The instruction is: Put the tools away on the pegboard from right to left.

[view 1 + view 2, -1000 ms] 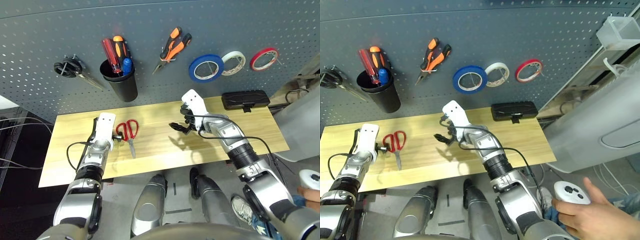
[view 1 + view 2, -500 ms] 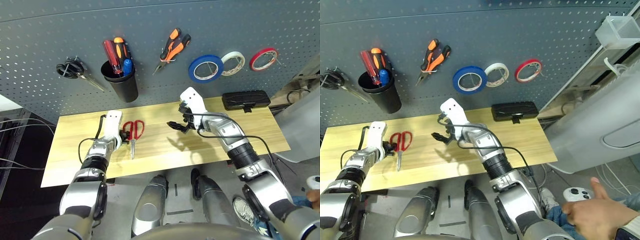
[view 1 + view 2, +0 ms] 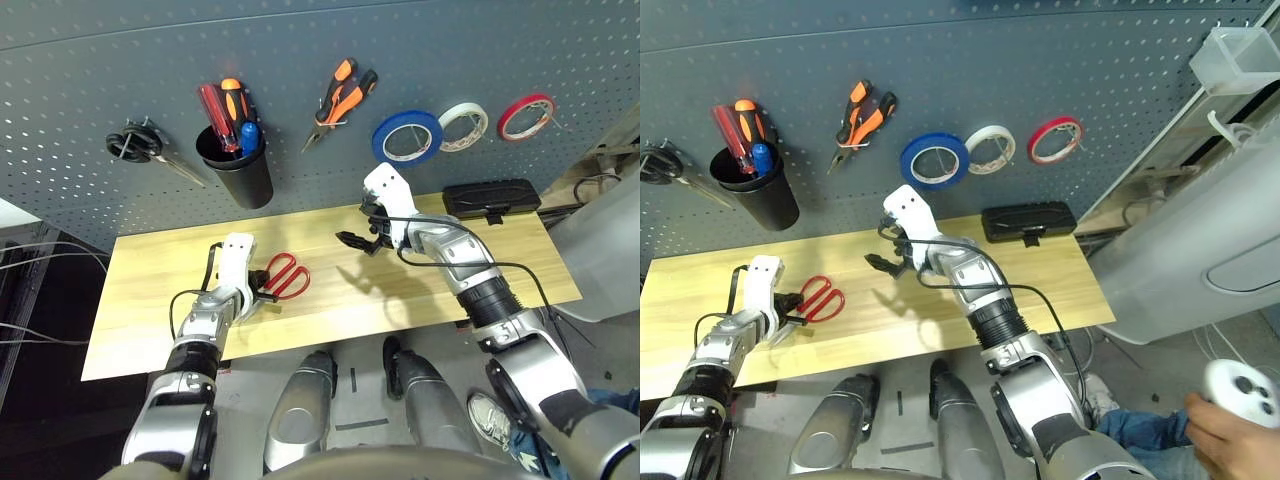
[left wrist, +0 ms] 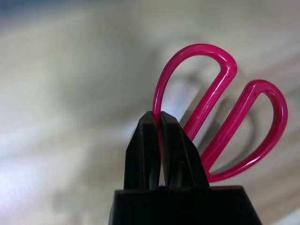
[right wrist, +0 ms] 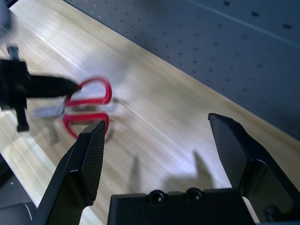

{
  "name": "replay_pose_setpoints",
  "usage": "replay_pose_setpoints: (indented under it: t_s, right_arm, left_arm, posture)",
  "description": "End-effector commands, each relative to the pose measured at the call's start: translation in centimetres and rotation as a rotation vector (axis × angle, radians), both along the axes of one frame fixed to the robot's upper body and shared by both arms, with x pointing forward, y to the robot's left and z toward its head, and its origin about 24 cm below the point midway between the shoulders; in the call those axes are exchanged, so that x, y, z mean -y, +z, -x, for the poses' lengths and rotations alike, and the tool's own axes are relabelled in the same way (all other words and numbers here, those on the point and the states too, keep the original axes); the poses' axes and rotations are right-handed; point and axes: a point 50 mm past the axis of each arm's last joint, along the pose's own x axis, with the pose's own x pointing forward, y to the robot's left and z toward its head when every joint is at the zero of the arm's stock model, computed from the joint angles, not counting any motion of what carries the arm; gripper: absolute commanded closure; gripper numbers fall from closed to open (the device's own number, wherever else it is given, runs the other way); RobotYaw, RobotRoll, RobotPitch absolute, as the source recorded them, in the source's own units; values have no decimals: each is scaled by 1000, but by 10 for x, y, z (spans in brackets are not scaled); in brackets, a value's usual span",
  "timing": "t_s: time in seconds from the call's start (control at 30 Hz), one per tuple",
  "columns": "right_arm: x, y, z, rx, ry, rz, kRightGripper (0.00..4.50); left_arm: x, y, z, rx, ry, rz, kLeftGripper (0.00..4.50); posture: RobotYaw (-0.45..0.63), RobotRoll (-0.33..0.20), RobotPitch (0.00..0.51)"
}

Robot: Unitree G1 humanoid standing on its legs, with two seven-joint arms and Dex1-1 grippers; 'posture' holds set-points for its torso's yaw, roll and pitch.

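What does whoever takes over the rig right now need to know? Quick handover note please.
Left gripper: shut on one handle loop of the red-handled scissors, over the table.
Right gripper: open, holding nothing, above the table.
Done: blue tape ring and orange-and-black pliers hang on the pegboard; blue-handled screwdriver sits in the black cup.
Left: hang the red-handled scissors on the pegboard.
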Motion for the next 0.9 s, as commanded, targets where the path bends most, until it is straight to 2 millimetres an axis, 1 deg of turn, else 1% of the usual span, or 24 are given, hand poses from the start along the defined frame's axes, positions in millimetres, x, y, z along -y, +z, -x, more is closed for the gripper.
replay_pose_setpoints:
  t_s: [0.03,0.1,0.17,0.27,0.4,0.53,0.63,0.77,0.83,0.9]
  right_arm:
    - [5,5,1,9,3,-16,0]
    - [8,7,0,16,1,-14,0]
    - [11,12,0,30,6,-17,0]
    - [11,17,1,50,31,-22,0]
    - [10,24,3,71,69,-24,0]
    - [13,29,2,81,86,-21,0]
    - [14,32,-1,91,87,-20,0]
    - [14,33,-2,97,94,-20,0]
    - [14,34,-2,98,97,-21,0]
    - [13,35,-3,101,101,-25,0]
  left_arm:
    - [6,33,2,205,-47,19,4493]
    - [8,45,5,271,-68,26,4493]
    - [13,58,11,373,-132,27,4493]
    - [18,66,22,469,-234,32,4493]
    - [25,68,35,494,-364,46,4493]
    - [32,85,42,527,-446,121,4493]
    - [37,112,40,639,-453,239,4493]
    - [36,137,34,757,-437,240,4493]
    - [35,143,33,790,-419,241,4493]
    - [32,154,32,842,-414,230,4493]
  posture:
    - [178,0,209]
    - [183,0,203]
    - [187,0,199]
    - [186,0,196]
    - [185,0,194]
    - [184,0,194]
    - [188,0,194]
    - [189,0,192]
    - [189,0,192]
    - [189,0,192]
